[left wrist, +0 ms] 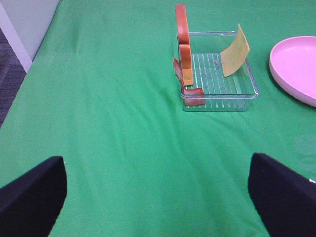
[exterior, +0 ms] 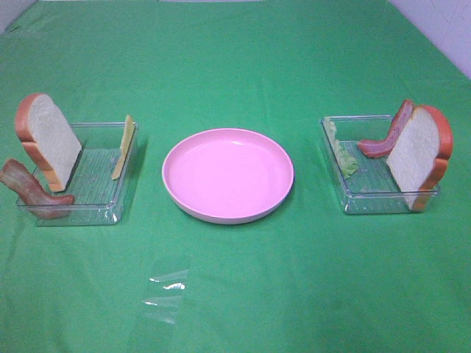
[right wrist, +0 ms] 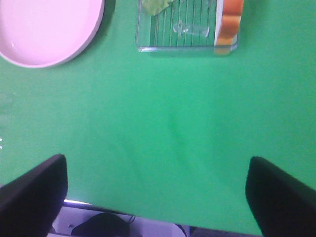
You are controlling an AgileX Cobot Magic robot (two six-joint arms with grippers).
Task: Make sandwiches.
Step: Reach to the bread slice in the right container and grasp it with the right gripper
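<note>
No sandwich is assembled; the parts lie in two clear trays. The left tray [exterior: 81, 213] holds a bread slice [exterior: 48, 140] on edge, a bacon strip [exterior: 33, 191] and a cheese slice [exterior: 123, 147]. The right tray [exterior: 368, 202] holds lettuce [exterior: 342, 151], bacon [exterior: 386, 136] and a bread slice [exterior: 419, 154]. The pink plate [exterior: 228, 175] between them has nothing on it. My left gripper [left wrist: 158, 197] is open over bare cloth, well short of its tray [left wrist: 222, 103]. My right gripper [right wrist: 155, 197] is open, well short of its tray [right wrist: 173, 48]. Neither gripper shows in the exterior view.
A green cloth covers the table. A scrap of clear plastic film [exterior: 168, 290] lies on the cloth in front of the plate. The table's edge shows below the right gripper [right wrist: 148, 217] and beside the left one [left wrist: 29, 54].
</note>
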